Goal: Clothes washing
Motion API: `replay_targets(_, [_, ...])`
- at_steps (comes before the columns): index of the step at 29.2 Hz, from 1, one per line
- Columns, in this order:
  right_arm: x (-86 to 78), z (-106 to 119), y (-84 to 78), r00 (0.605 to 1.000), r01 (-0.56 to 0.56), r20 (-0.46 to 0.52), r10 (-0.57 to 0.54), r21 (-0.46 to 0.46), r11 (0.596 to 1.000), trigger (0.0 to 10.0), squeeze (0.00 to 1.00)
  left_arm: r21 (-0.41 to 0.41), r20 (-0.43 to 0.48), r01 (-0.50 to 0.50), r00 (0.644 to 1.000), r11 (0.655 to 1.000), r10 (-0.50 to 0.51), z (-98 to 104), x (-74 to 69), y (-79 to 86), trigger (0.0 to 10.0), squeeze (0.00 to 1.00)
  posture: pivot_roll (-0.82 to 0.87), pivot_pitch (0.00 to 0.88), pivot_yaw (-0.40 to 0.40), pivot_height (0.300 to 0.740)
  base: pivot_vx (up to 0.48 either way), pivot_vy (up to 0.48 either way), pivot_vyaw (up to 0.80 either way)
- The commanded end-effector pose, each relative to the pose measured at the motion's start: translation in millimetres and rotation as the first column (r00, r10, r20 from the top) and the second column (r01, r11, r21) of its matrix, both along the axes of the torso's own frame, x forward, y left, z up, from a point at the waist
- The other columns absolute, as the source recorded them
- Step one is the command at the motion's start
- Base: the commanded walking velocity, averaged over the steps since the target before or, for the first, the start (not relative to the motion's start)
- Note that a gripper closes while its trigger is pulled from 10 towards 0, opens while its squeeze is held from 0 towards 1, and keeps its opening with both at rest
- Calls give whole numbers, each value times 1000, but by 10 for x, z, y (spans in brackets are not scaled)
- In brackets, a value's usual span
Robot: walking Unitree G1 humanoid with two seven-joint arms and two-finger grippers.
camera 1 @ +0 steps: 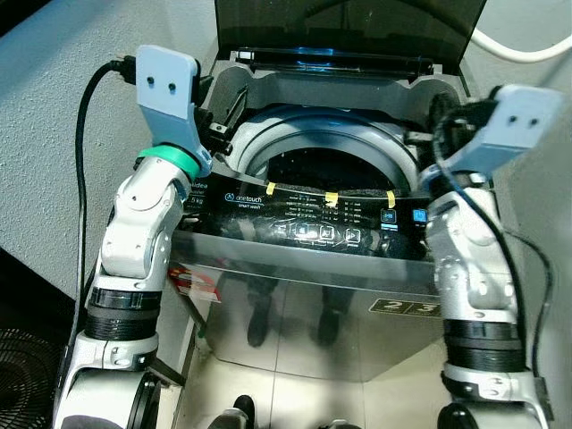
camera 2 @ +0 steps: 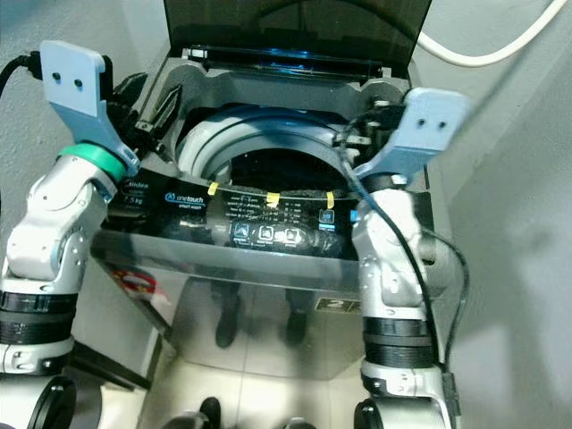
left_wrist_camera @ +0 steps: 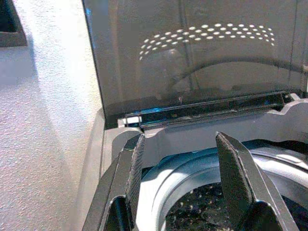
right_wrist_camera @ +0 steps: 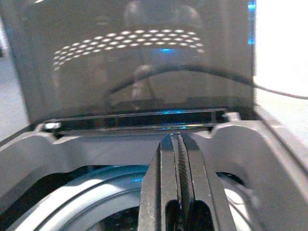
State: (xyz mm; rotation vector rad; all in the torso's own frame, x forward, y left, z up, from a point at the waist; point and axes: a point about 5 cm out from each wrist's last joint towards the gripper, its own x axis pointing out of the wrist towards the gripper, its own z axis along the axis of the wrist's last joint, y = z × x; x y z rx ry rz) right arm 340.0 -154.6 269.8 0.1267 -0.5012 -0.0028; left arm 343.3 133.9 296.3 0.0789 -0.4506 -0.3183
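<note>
A top-loading washing machine stands right in front of me, its dark tinted lid raised upright at the back. The round drum opening is dark inside; I cannot make out what lies in it. My left gripper hovers over the left rear corner of the machine's top, fingers open and empty, pointing toward the lid hinge. My right gripper is held over the right rear corner, fingers shut with nothing between them.
A rough grey wall runs close along the left, with a black cable hanging by my left arm. A white hose curves at the upper right. A dark fan-like grille sits on the floor at lower left.
</note>
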Motion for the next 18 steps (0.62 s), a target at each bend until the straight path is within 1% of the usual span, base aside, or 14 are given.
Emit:
replay_targets(1, [7,6,40,1000,-1,7,1,-2,1000,10000,0,-5,-17,-24,1000,1000,24,-71,13,41,10000,0,-4,73,41,740,0,0,0])
replay_targets(5, [11,-3,99,1000,-25,6,25,-3,1000,10000,0,-14,-18,-40,999,999,39,-79,23,43,10000,0,-6,76,37,740,0,0,0])
replay_targets(10, [13,-8,117,999,-36,6,36,-9,999,10000,0,-7,-18,-52,998,999,52,-89,28,43,10000,0,-6,82,35,740,0,0,0])
replay_targets(18, [19,-23,144,999,-45,4,45,-27,999,10000,0,-13,-21,-53,998,998,53,-91,29,35,10000,0,-8,89,33,740,-310,0,0])
